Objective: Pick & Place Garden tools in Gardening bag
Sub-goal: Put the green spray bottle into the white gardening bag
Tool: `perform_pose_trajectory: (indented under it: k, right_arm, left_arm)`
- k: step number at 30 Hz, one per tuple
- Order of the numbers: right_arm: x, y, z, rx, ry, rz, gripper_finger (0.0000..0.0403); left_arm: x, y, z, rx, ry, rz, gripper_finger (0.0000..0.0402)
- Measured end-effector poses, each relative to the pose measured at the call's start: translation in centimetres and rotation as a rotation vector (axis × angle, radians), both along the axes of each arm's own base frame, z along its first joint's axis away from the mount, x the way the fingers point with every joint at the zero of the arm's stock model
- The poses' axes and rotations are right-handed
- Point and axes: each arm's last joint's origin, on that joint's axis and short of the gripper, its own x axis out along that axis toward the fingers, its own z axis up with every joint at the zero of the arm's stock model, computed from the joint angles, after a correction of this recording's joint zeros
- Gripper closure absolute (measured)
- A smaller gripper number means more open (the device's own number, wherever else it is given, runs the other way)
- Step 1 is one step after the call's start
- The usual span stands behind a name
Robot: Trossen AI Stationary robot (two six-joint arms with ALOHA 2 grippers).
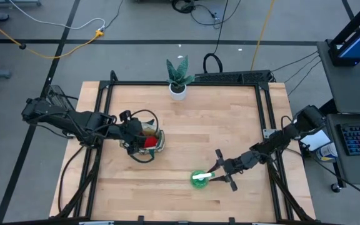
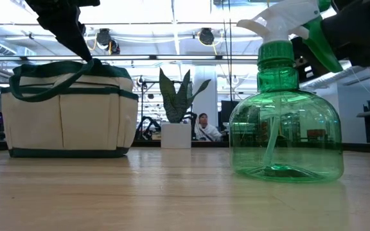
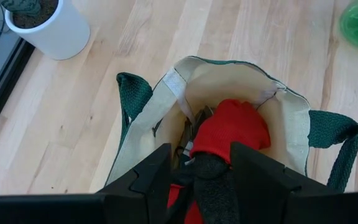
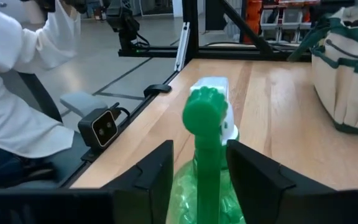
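High view shows the left gripper (image 1: 144, 141) over the bag (image 1: 157, 145) grasping the red-black glove (image 3: 229, 134), while the right gripper (image 1: 220, 175) straddles the green spray bottle (image 1: 199, 179), grip unclear.

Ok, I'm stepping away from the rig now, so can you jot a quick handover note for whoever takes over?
Left pincer: over the open gardening bag, fingers around the red-black glove, which hangs into the bag; not let go yet.
Right pincer: at the green spray bottle, which stands on the table's front middle; fingers either side of its trigger head, grip not confirmed.
Done: dark tools show inside the bag beside the glove.
Left: drop the glove, then lift the bottle and carry it to the bag.
The potted plant at the table's far edge stays put.
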Motion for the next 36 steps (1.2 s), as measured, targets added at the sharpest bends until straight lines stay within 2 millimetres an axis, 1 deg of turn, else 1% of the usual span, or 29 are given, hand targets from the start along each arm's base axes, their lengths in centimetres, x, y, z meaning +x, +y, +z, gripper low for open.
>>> perform_pose_trajectory:
  k: [6,12,17,23,27,32,36]
  right_arm:
    - [0.1,-0.1,0.0,0.008,0.004,-0.007,0.0317]
    - [0.4,-0.7,0.1,0.011,-0.001,-0.035,0.0369]
    - [0.6,-1.0,0.1,0.034,-0.002,-0.052,0.0370]
    - [0.8,-1.4,0.4,0.074,-0.011,-0.073,0.0358]
    - [1.1,-1.9,0.8,0.072,-0.060,-0.092,0.0369]
    - [1.5,-2.6,1.3,0.066,-0.117,-0.119,0.0368]
    - [1.7,-3.2,1.3,0.065,-0.123,-0.142,0.0362]
  left_arm:
    - [0.0,0.0,0.0,0.000,0.000,0.000,0.0231]
    - [0.0,0.0,0.0,0.000,0.000,0.000,0.0231]
    - [0.0,0.0,0.0,0.000,0.000,0.000,0.0231]
    - [0.0,0.0,0.0,0.000,-0.002,0.000,0.0231]
    - [0.3,-0.1,0.2,-0.008,-0.043,-0.002,0.0231]
    - [0.7,-0.1,0.5,0.000,-0.080,-0.024,0.0231]
    - [0.9,-0.2,0.7,0.007,-0.111,-0.041,0.0231]
